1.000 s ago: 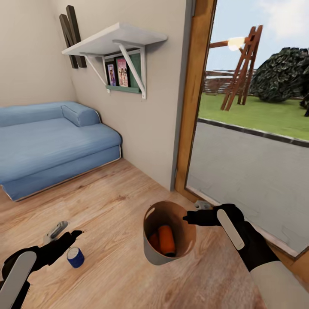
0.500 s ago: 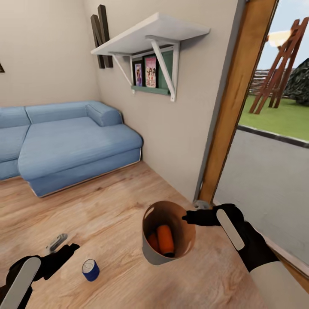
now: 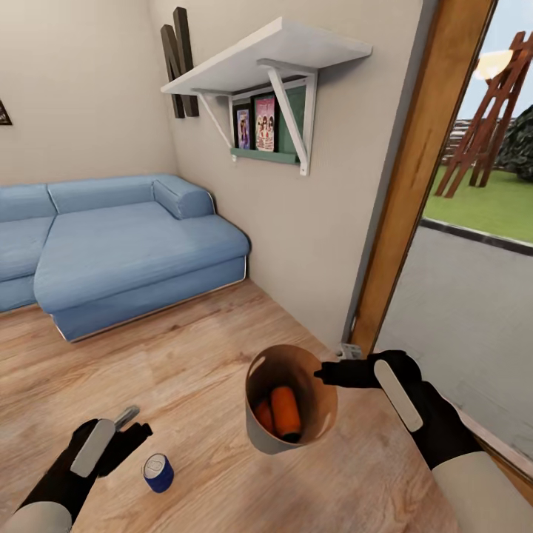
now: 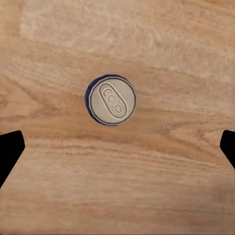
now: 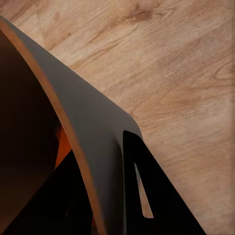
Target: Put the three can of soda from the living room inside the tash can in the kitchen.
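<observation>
Presently the right gripper (image 3: pixel 320 374) is clamped on the rim of the tash can (image 3: pixel 259 433), one finger inside the wall and one outside, as the right wrist view confirms (image 5: pixel 105 196). The bin is held tilted above the wooden floor (image 3: pixel 200 355), its mouth turned toward the camera and the far wall. Two orange cans (image 3: pixel 285 413) lie inside it, side by side against the brown inner wall; an orange sliver of one is visible past the rim in the right wrist view (image 5: pixel 62 147).

The blue can (image 3: pixel 158 473) stands upright on the floor, near left of the bin and apart from it, silver top up. The left gripper (image 3: pixel 132 423) hangs just beside it on the far left, not touching. From the left wrist view the can (image 4: pixel 111 100) is seen from straight above, and the two dark fingertips (image 4: pixel 10 152) sit at the opposite edges of the frame, spread wide, with nothing between them.

Surroundings: a light blue sofa (image 3: pixel 111 252) at far left, a white wall shelf (image 3: pixel 266 55) with the dark letter N (image 3: pixel 178 63) beside it, and a wooden door frame (image 3: pixel 414 185) at right opening onto a lawn.
</observation>
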You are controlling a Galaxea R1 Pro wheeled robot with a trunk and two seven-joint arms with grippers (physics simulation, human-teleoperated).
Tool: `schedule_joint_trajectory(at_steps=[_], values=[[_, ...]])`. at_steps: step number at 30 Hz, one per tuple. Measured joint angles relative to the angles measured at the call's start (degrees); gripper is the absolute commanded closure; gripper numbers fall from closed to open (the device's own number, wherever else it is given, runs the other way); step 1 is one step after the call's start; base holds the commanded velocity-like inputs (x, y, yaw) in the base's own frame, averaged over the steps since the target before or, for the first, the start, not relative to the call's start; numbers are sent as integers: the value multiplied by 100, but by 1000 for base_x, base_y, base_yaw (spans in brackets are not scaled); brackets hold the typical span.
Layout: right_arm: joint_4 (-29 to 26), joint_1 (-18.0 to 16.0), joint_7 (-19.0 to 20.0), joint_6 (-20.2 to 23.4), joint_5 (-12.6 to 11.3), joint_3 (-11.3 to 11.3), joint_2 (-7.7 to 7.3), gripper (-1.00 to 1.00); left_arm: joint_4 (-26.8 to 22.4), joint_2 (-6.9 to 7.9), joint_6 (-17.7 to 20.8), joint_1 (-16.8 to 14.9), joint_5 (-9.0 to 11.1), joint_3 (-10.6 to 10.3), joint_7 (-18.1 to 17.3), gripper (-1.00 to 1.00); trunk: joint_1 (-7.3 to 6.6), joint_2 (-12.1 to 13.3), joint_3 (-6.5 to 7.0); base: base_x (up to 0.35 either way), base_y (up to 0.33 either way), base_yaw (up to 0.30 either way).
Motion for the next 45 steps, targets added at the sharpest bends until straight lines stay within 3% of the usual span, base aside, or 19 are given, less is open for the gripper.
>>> schedule_joint_trajectory(at_steps=[3,6,7,10,14,19,21,27,29,32,37,45], values=[[-37,0,3,3,23,2,-3,100,575,-67,-173,-318,-221,-133,-45,-100,0,0,0,0,0,0],[-41,0,-2,-1,201,2,2,100,643,-68,-236,-324,-246,-180,-58,-100,0,0,0,35,19,0],[-42,1,-3,-3,241,3,3,100,655,-77,-254,-307,-284,-318,-60,-100,0,0,0,174,94,0],[-43,0,0,0,202,2,4,100,668,-72,-271,-292,-346,-537,-65,-100,0,0,0,232,128,0],[-44,0,1,1,165,6,5,100,675,-59,-276,-281,-369,-630,-70,-100,0,0,0,245,151,0],[-44,0,1,1,183,3,3,100,684,-68,-248,-284,-306,-502,-44,-100,0,0,0,47,30,0],[-50,1,3,2,156,4,-1,100,696,-66,-239,-290,-315,-412,-61,-100,6,-2,-44,7,5,0],[-247,19,-5,-3,227,-6,-18,100,716,-79,-203,-293,-343,-397,-71,-100,21,-10,-176,1,1,0],[-370,57,0,1,155,-5,-27,100,736,-93,-201,-295,-346,-399,-71,-100,26,-13,-221,0,0,0],[-558,91,8,3,87,-6,-120,100,767,-121,-195,-300,-349,-407,-71,-100,34,-17,-287,0,0,0],[-1076,172,7,-4,187,-16,-445,100,809,-192,-177,-317,-348,-425,-71,-100,47,-24,-398,0,0,0],[-1408,259,17,3,34,-19,-549,100,948,-224,-176,-359,-350,-503,-71,-100,67,-35,-576,0,0,0]])
